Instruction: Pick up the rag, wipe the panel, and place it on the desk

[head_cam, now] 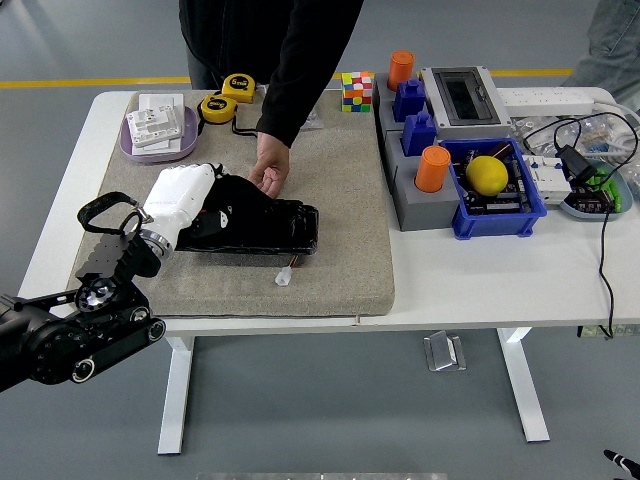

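While the wiping is under way: the task looks about midway.
Left hand (180, 195): left-centre of the frame, white-covered, lying on the left end of the panel; I cannot tell how its fingers are set, or whether they pinch anything.
Rag: a black cloth, under the robot's white hand and spread over part of the panel.
Panel (255, 225): black, flat on the grey mat (340, 200), centre-left of the worktop (480, 280).
Person's hand (269, 176): just right of the robot's hand, resting on the panel's far edge, seemingly steadying it.
Right arm: out of view.
Done: pick-up, judging by the hand's position.
Left: finish wiping, then lay the rag on the worktop.
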